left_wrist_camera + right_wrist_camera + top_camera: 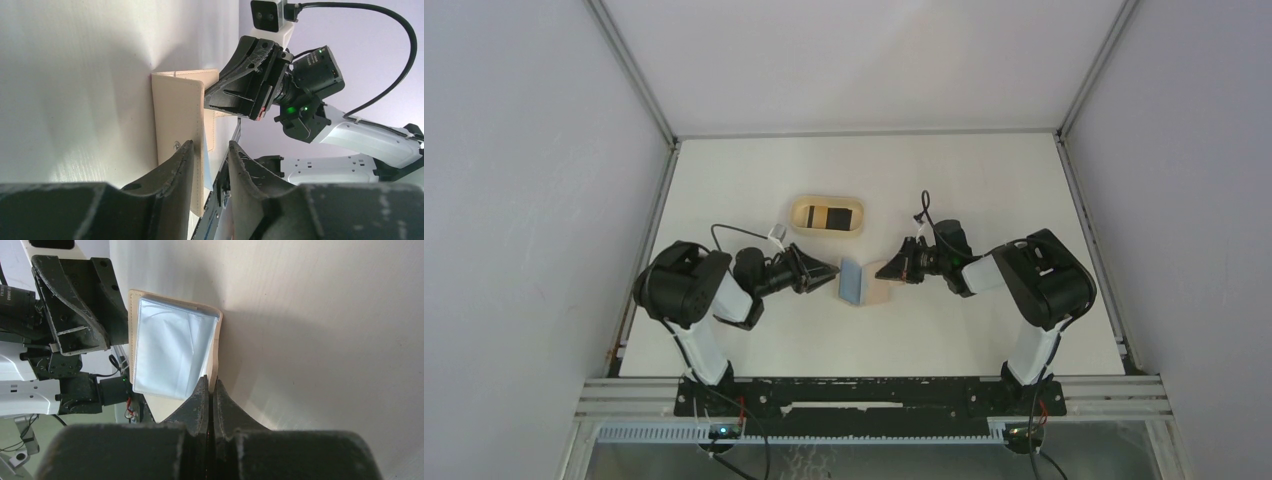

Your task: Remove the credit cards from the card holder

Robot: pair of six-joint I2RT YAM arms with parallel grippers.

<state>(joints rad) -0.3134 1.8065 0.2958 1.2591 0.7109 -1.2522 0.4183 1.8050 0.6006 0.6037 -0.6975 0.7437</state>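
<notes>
card holder (177, 115) partly hidden behind left claw (210, 146); tray (827, 231) contents indistinct.

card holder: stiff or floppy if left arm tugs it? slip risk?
Likely floppy: the card holder is opened at its fold, one flap pinched by the right gripper, jaws shut, so it would probably hinge rather than stay rigid. Probably light, since that single edge pinch seems to hold it. Its glossy clear pocket looks slick; the left gripper might slide.
</notes>
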